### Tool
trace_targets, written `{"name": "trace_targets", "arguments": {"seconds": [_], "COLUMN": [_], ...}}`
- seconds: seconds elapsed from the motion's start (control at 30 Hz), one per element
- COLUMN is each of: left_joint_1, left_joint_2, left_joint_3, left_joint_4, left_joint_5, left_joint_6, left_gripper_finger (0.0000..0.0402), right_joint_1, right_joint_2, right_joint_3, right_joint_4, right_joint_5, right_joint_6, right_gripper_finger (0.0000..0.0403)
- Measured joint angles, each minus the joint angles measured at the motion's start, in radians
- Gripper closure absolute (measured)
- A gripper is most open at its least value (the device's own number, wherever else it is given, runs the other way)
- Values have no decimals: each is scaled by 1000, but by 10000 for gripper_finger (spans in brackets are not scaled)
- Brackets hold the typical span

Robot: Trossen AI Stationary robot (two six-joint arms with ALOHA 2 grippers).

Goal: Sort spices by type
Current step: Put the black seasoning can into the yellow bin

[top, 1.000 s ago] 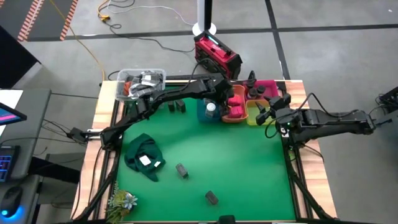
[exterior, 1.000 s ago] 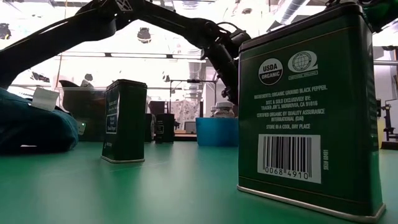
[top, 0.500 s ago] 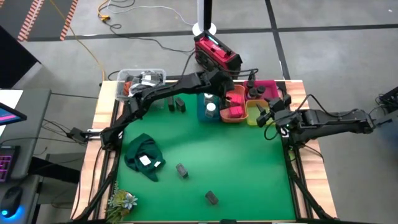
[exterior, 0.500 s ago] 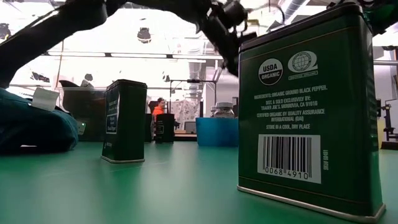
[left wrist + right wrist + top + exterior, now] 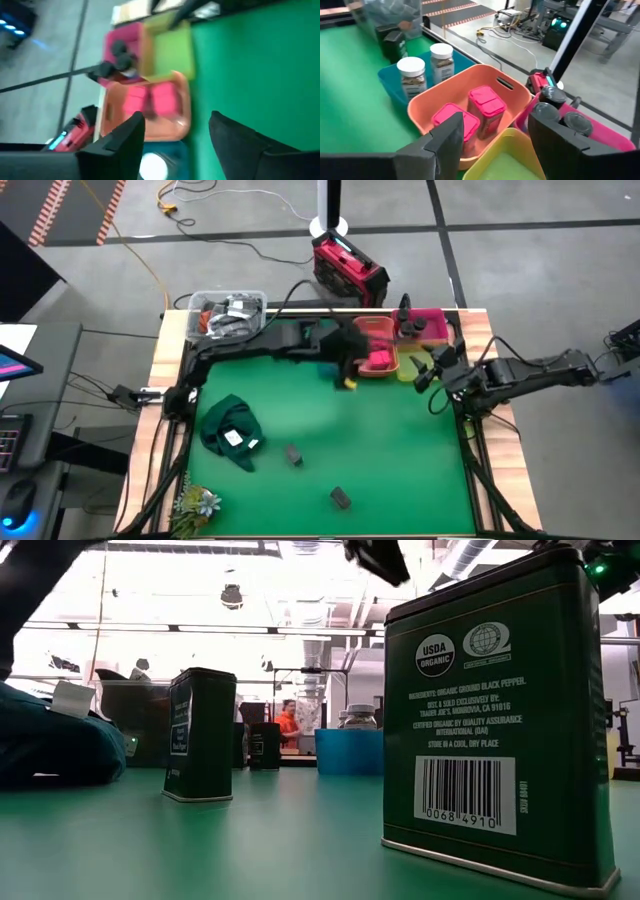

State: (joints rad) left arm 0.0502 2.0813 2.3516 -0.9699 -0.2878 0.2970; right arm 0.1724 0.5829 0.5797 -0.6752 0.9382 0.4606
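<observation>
My left gripper (image 5: 349,372) (image 5: 175,142) hangs open and empty above the mat, by the near side of the orange bin (image 5: 378,352). That bin holds two red-pink boxes (image 5: 150,100) (image 5: 485,107). The blue bin (image 5: 395,82) holds two white-capped jars (image 5: 412,75). Dark round jars (image 5: 555,95) sit in the pink bin (image 5: 428,323). The yellow-green bin (image 5: 505,167) shows nothing inside. Two dark tins (image 5: 292,453) (image 5: 341,498) stand upright on the mat, seen close in the low view (image 5: 495,710) (image 5: 200,735). My right gripper (image 5: 430,372) (image 5: 495,145) is open beside the yellow-green bin.
A dark green cloth (image 5: 230,430) lies on the mat's left part. A clear tub (image 5: 228,310) sits at the far left corner. More small tins (image 5: 265,745) stand near the blue bin. A red device (image 5: 348,268) lies beyond the far edge. A person in orange (image 5: 290,725) stands in the room behind.
My left gripper has risen from between the blue and orange bins, climbing out of the low view's top, and has moved toward the table's near edge while the arm swung round. Its fingers carry nothing. The bins and tins have stayed where they were.
</observation>
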Motion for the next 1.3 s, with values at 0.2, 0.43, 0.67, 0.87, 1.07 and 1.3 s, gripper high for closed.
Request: {"name": "trace_targets", "arguments": {"seconds": [0.2,0.43,0.67,0.87,1.07,1.3], "left_joint_1": [-136,-260,-295,-340,-389,-427], "left_joint_2": [-39,-36,-36,-36,-36,-36], "left_joint_3": [0,-110,-305,-395,-409,-410], "left_joint_4": [-259,-376,-270,-218,-181,-99], "left_joint_5": [19,-38,-58,-59,-58,-90], "left_joint_6": [-103,-193,-207,-214,-207,-155], "left_gripper_finger": [218,220,221,221,221,221], "right_joint_1": [33,26,26,22,22,22], "right_joint_2": [0,0,0,0,0,7], "right_joint_3": [0,0,0,0,0,0], "right_joint_4": [12,35,33,33,34,33], "right_joint_5": [1,2,3,4,3,3], "right_joint_6": [8,3,-20,-23,-16,-16], "right_gripper_finger": [154,154,154,154,154,154]}}
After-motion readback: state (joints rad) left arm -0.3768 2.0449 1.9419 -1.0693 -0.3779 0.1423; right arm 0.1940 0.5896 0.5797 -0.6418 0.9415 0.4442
